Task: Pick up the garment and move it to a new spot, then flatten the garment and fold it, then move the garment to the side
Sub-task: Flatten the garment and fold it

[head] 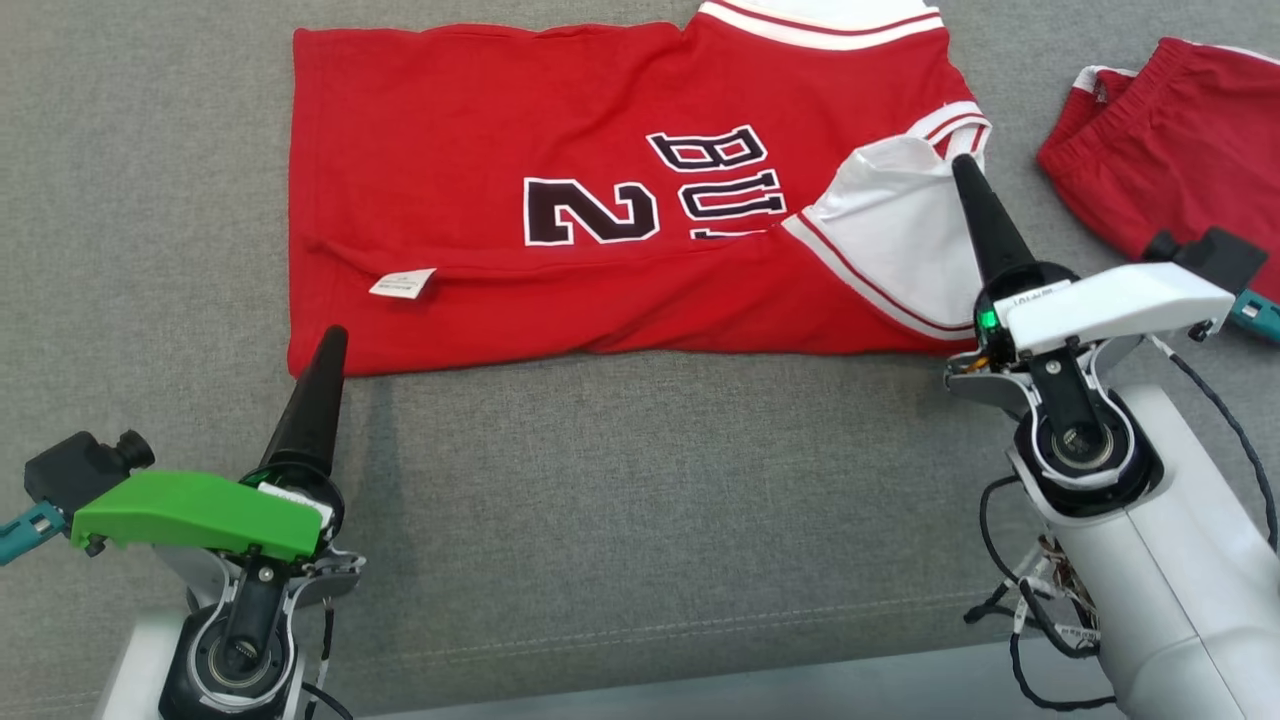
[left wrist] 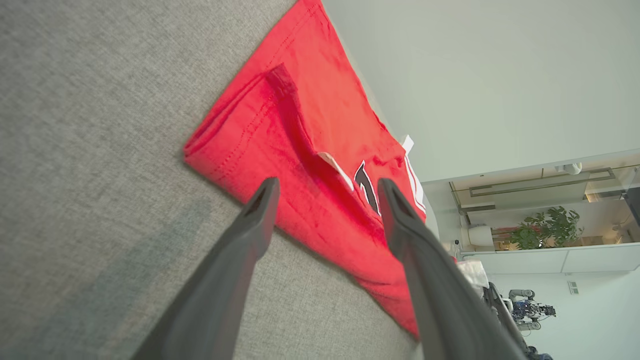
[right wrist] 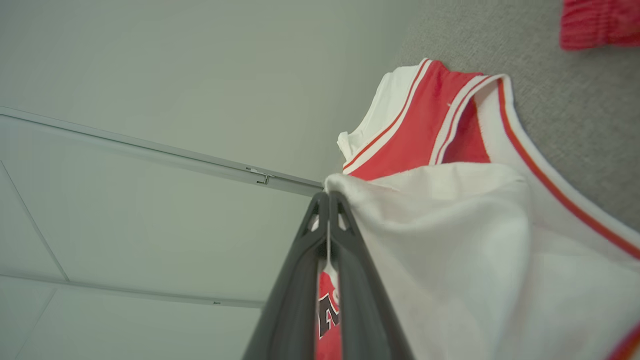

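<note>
The garment is a red jersey with black lettering and white trim, lying mostly flat on the grey cloth surface. My right gripper is shut on a raised white fold at the jersey's right side. The right wrist view shows white fabric pinched between the closed fingers of the right gripper. My left gripper hovers at the jersey's near left corner. In the left wrist view the left gripper stands open above that red corner with nothing between its fingers.
Red shorts with white trim lie at the far right, close behind my right arm; their edge also appears in the right wrist view. Grey cloth stretches bare between both arms down to the table's front edge.
</note>
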Controlling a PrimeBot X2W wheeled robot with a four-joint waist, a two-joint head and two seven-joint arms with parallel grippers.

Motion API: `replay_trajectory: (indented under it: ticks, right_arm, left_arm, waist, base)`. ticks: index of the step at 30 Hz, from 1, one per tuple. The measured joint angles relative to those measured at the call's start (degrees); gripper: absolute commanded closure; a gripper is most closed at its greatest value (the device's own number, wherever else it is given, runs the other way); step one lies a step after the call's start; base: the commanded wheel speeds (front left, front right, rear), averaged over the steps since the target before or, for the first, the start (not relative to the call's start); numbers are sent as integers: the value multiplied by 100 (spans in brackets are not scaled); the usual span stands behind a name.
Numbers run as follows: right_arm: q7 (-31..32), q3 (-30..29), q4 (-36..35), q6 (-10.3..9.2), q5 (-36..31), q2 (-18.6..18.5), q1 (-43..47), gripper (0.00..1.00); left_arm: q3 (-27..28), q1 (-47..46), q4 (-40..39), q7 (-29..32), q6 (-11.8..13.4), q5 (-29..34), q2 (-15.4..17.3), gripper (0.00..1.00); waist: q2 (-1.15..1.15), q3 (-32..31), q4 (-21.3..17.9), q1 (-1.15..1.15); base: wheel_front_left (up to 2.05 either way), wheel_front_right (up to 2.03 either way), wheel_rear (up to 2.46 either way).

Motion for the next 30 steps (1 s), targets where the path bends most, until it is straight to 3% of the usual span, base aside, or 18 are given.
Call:
replay_trajectory:
  ticks: [7, 9, 10, 11, 17, 22, 30]
  right_arm:
    - [110, 9, 702, -204, -171, -93, -453, 100]
    - [111, 65, 886, -236, -265, -100, -497, 56]
    - [114, 110, 951, -236, -291, -96, -513, 16]
    - [121, 151, 993, -237, -316, -89, -526, 0]
    - [58, 321, 911, -235, -693, -144, -566, 0]
    - [-181, 294, 441, -208, -815, -191, -505, 0]
    - [-393, 213, -92, -170, -751, -179, 481, 0]
  left_arm:
    - [-48, 0, 11, 45, 3, 1, -31, 0]
    - [-33, 0, 22, 45, 3, 2, -30, 0]
    - [-27, 0, 40, 44, 3, 2, -30, 0]
    - [-21, 1, 40, 44, 3, 2, -30, 0]
    - [83, 51, 8, 33, 3, 7, -24, 0]
    - [149, 188, -42, -10, 4, 8, -22, 0]
    - [178, 292, -94, -11, 4, 1, -26, 0]
  waist:
    - [0, -22, 111, 0]
    - [0, -43, 125, 0]
    - [0, -58, 127, 0]
    - [0, -73, 128, 0]
    - [0, -96, 73, 0]
    - [0, -103, -55, 0]
    - [0, -67, -281, 0]
  base:
    - [0, 0, 0]
    - [0, 0, 0]
    - [0, 0, 0]
    - [0, 0, 0]
    - [0, 0, 0]
    - [0, 0, 0]
    - [0, 0, 0]
